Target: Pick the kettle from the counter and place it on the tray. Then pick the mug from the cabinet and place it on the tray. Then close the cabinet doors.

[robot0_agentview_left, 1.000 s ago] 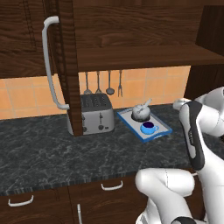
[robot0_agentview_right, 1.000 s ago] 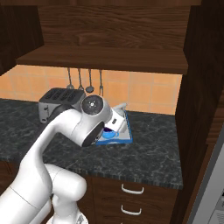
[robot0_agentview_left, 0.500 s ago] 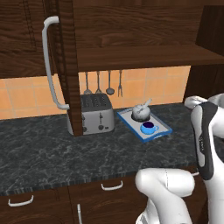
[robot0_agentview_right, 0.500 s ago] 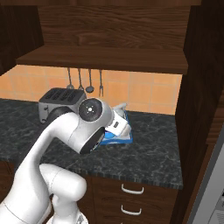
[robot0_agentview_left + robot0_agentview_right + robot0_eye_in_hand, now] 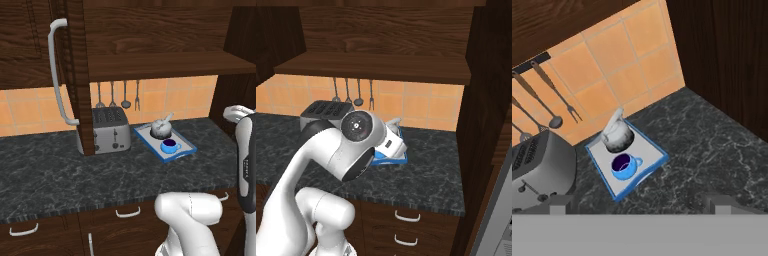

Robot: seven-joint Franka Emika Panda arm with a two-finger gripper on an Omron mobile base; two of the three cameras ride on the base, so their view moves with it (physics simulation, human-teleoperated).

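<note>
The silver kettle (image 5: 161,129) and the blue mug (image 5: 169,146) both stand on the blue-rimmed tray (image 5: 186,150), on the dark counter (image 5: 60,172) right of the toaster. In the hand view the kettle (image 5: 617,136) is behind the mug (image 5: 624,166) on the tray (image 5: 648,152). My gripper (image 5: 640,205) hovers above and in front of the tray, open, with nothing between its fingertips (image 5: 559,203). The cabinet shelf (image 5: 165,65) is bare. Both cabinet doors stand open: the left door (image 5: 75,75) with its bar handle (image 5: 58,75), and the right door (image 5: 487,100).
A boxy silver toaster (image 5: 110,130) stands left of the tray under the left door's edge. Utensils (image 5: 124,95) hang on the orange tiled wall. My arm (image 5: 351,145) covers part of the tray (image 5: 402,158) in the right base view. Drawers (image 5: 406,217) lie below the counter.
My arm has swung back and to the right, away from the tray. The kettle, mug and doors have not moved.
</note>
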